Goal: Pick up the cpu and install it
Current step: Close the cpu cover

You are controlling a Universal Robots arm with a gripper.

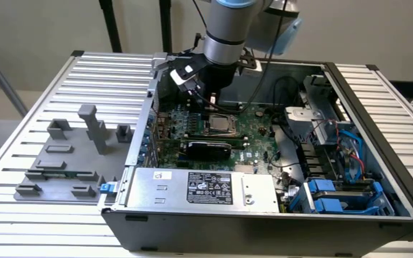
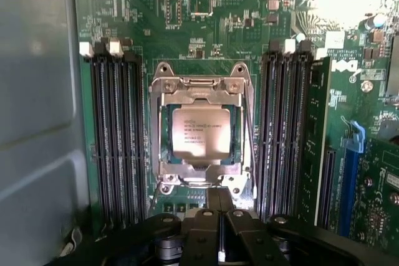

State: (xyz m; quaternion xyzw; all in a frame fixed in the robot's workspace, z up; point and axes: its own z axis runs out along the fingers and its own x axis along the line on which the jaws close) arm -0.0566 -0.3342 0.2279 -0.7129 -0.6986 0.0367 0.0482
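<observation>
The cpu (image 2: 201,132), a silvery square chip with printed text, lies flat in the motherboard socket, framed by the metal retention bracket (image 2: 201,85). In the exterior view the cpu (image 1: 221,124) sits near the middle of the green board inside the open computer case. My gripper (image 2: 219,202) hangs just off the socket's near edge, its black fingers shut together with nothing between them and not touching the chip. In the exterior view the gripper (image 1: 208,112) is low over the board, right beside the socket.
Black memory slots (image 2: 115,135) flank the socket on both sides, with a fitted module (image 2: 318,135). A long black expansion card (image 1: 206,146) and the power supply (image 1: 203,188) lie nearer the front. Grey fixture blocks (image 1: 66,156) stand outside the case at the exterior view's left.
</observation>
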